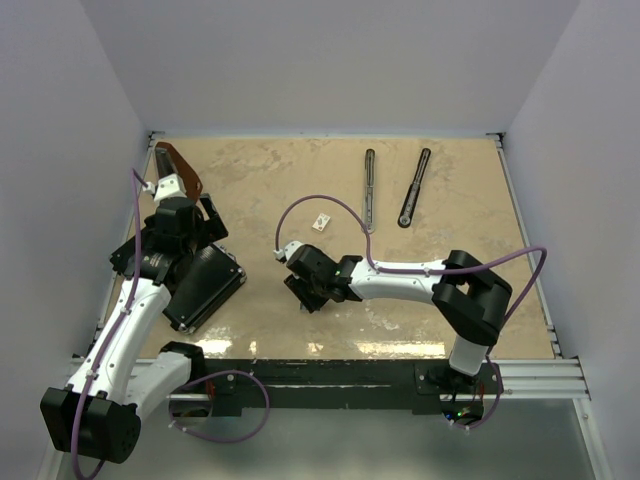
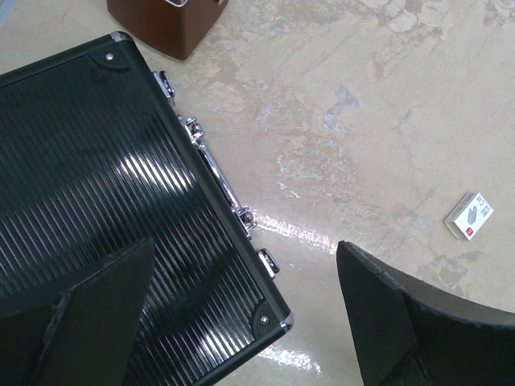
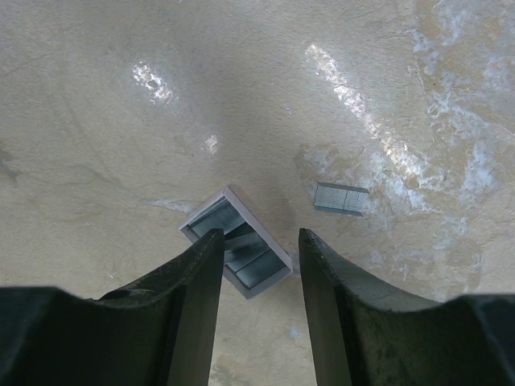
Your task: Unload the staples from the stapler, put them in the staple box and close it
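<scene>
stapler (image 1: 412, 195) in two pieces on the far counter (image 1: 250, 180), staples (image 3: 341, 199) out
slim black arm (image 1: 420, 172) lies tilted, rounded end nearest; narrow grey channel (image 1: 370, 188) lies straight just left of it, not touching. one small grey strip of staples lies flat; more strips sit in an open tray (image 3: 257, 223) near it.

Staple tray (image 3: 259, 225): part of left side hidden behind left finger of the right gripper (image 3: 257, 241).
Black case (image 2: 96, 177): cut off by left and bottom edges.
Brown object (image 2: 165, 24): only a corner, cut by top edge.
Small box (image 2: 469, 216): print too small to read.
</scene>
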`<state>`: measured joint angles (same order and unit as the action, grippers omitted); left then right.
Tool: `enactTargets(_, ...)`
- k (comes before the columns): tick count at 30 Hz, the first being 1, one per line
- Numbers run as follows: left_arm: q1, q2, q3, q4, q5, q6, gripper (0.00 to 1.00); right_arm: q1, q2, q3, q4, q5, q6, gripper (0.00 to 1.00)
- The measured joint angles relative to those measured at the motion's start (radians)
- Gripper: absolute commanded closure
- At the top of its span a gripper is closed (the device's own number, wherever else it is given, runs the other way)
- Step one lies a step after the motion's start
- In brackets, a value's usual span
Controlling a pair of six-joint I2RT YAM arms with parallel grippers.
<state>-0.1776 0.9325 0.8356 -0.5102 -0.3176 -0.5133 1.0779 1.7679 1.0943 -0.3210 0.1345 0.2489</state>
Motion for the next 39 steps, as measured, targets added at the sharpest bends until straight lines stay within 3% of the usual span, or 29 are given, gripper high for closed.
enactTargets(18, 0.0, 0.0, 0.0, 0.0, 0.0, 0.0, 0.0, 0.004, 0.0, -0.001, 0.0, -0.022, -0.006, 0.52)
enactTargets(39, 0.0, 0.001, 0.0, 0.0, 0.001, 0.0, 0.0, -0.029, -0.055, -0.04, -0.004, 0.057, 0.051, 0.51)
